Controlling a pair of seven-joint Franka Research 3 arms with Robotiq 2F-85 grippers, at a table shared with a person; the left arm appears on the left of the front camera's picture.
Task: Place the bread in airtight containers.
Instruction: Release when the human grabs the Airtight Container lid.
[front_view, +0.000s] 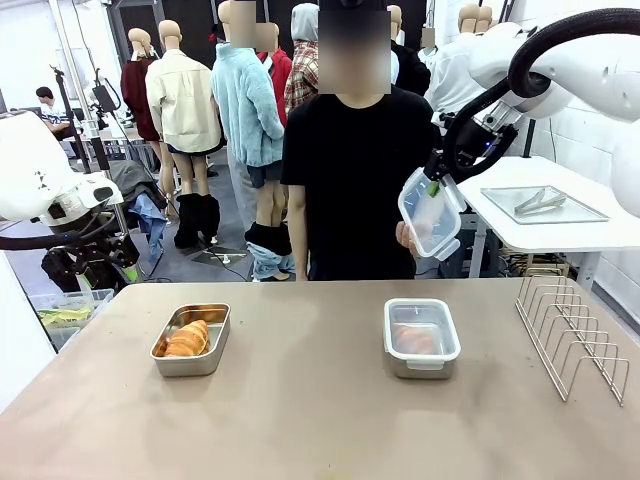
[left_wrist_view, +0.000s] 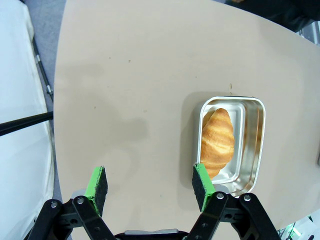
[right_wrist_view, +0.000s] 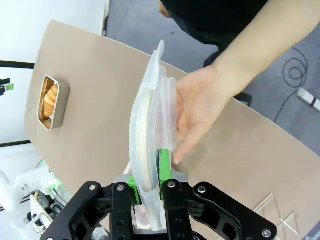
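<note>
An open steel airtight container (front_view: 186, 367) on the left of the table holds one bread, a golden croissant (front_view: 189, 339). A second container (front_view: 404, 368) at centre right has a clear lid (front_view: 421, 313) on it, with bread (front_view: 415, 341) dimly visible through it. My right gripper (front_view: 433, 186) is raised high over the table, near its far side, shut on another clear lid (front_view: 431, 214) (right_wrist_view: 149, 130). The person's hand (right_wrist_view: 200, 107) lies flat against that lid. My left gripper (left_wrist_view: 150, 187) hovers open over bare table, beside the open container (left_wrist_view: 260, 142) and its croissant (left_wrist_view: 218, 142).
A wire rack (front_view: 575, 335) stands at the table's right edge. Behind it is a white side table with a flat tray and tongs (front_view: 543, 203). The person stands at the far side, centre. A plastic bin (front_view: 65, 312) sits on the floor at left.
</note>
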